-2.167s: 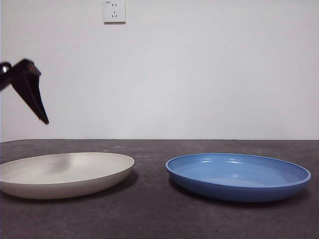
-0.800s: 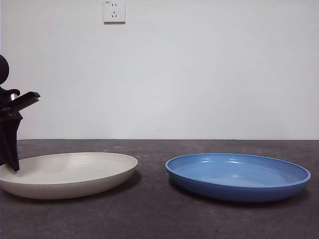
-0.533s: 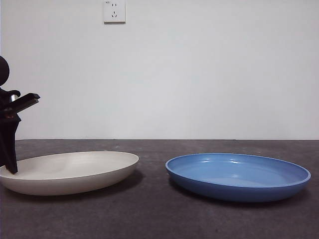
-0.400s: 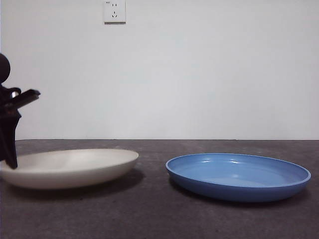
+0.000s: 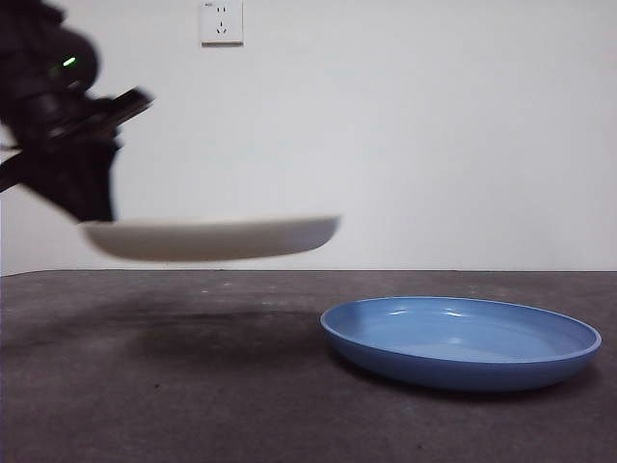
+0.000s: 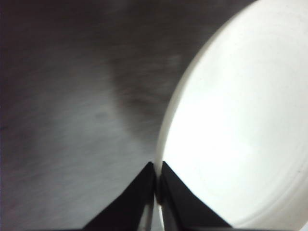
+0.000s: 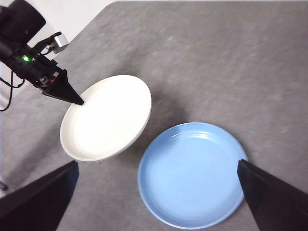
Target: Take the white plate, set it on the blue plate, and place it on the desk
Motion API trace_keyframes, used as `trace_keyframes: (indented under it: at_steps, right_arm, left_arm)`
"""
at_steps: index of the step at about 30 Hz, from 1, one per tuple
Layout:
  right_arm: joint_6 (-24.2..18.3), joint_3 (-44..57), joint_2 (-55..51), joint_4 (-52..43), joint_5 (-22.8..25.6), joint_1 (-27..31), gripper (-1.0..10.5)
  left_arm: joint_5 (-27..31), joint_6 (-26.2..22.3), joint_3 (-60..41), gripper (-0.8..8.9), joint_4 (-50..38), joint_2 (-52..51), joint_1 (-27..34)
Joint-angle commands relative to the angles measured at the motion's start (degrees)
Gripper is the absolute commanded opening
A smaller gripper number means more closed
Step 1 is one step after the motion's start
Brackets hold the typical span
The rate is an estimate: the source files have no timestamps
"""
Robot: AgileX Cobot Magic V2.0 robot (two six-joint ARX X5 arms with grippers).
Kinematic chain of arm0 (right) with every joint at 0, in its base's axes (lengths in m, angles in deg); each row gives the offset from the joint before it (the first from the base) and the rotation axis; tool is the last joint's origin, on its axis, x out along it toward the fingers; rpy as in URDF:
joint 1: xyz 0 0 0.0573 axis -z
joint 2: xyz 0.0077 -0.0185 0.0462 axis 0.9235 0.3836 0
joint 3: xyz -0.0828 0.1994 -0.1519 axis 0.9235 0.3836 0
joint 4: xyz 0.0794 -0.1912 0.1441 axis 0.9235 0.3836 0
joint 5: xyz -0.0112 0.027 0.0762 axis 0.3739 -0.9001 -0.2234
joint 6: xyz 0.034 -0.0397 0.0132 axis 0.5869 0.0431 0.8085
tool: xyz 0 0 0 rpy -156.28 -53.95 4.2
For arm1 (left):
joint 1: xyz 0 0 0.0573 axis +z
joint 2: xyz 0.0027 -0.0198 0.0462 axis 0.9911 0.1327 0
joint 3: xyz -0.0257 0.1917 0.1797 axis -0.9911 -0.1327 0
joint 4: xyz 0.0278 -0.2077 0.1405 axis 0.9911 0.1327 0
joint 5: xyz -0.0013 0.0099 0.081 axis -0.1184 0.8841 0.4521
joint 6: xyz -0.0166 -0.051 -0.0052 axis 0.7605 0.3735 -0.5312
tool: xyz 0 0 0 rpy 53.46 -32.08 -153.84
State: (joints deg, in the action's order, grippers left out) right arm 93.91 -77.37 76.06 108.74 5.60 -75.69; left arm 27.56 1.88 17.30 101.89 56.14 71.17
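Observation:
My left gripper (image 5: 85,214) is shut on the rim of the white plate (image 5: 212,237) and holds it level in the air, well above the desk (image 5: 193,386), at the left. The left wrist view shows the jaws (image 6: 156,179) pinched on the plate's edge (image 6: 240,130). The blue plate (image 5: 461,340) rests on the desk at the right, apart from the white plate. In the right wrist view the white plate (image 7: 108,118) hangs beside the blue plate (image 7: 192,173), with the left gripper (image 7: 79,102) at its rim. My right gripper (image 7: 156,192) is open, high above both plates.
A white wall with a socket (image 5: 221,21) stands behind the desk. The white plate's shadow (image 5: 193,333) lies on the desk below it.
The left gripper came down onto the white plate's left rim, closed on it, tilted it up, and has now lifted it off the desk and carried it a little right. The blue plate has not moved.

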Motion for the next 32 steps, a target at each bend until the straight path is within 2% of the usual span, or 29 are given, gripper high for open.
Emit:
trace_keyframes:
  at_steps: [1, 8, 16, 24, 32]
  right_arm:
    - [-1.3, -2.0, -1.6, 1.1, 0.4, -0.1, 6.1]
    - [-1.0, -2.7, -7.6, 5.6, 0.4, -0.1, 6.1]
    - [-0.7, -2.7, -12.6, 12.6, 1.6, -0.1, 6.1]
    - [-0.1, -2.7, -13.9, 13.8, 1.8, -0.1, 6.1]
    - [0.0, -2.7, -13.9, 13.7, 1.7, -0.1, 6.1]
  left_arm:
    - [-0.5, 2.4, 3.3, 0.1, 0.2, 0.6, -3.9]
    - [-0.5, 4.0, 10.8, 0.1, 0.6, 4.9, -13.3]
    - [1.9, 4.1, 26.0, 0.1, 6.4, 18.0, -20.5]
    - [2.4, 3.9, 39.1, 0.1, 10.9, 29.3, -23.6]
    - [3.8, 3.7, 40.4, 0.1, 10.6, 33.7, -23.9]
